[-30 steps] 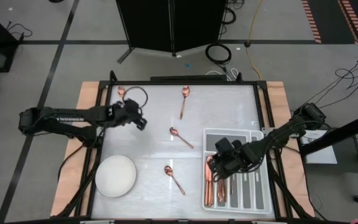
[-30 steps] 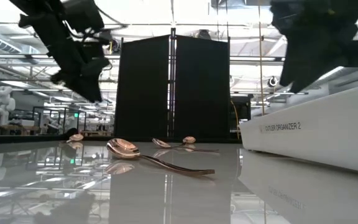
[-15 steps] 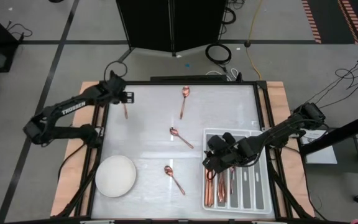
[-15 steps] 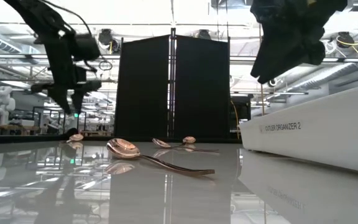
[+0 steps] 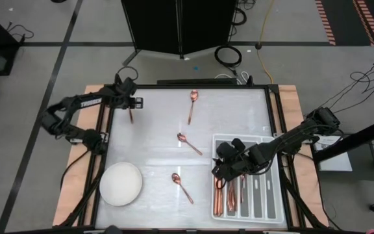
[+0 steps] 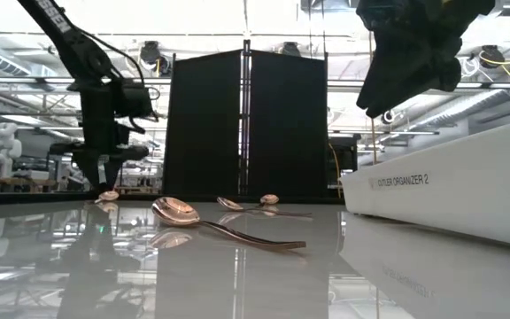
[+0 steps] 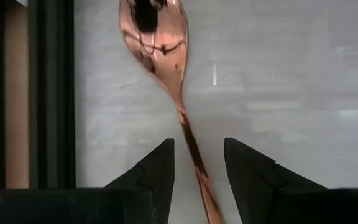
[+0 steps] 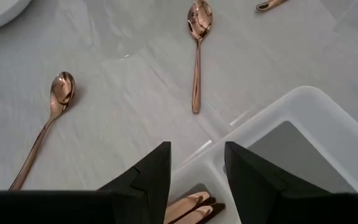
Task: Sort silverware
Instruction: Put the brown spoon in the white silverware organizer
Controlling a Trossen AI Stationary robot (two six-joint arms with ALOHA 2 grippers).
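Copper spoon lies with its long axis toward 12 o'clock, handle between the spread left gripper fingers, untouched.

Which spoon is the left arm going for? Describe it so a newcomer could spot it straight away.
Start at the white table's far left corner, away from the white bowl. The spoon lies there by the black frame. Unlike the other loose spoons, it has the left pincer open astride its handle.

From above, the left gripper covers most of the far-left spoon; its handle end is visible just below the fingers. The right gripper hides part of the cutlery tray.
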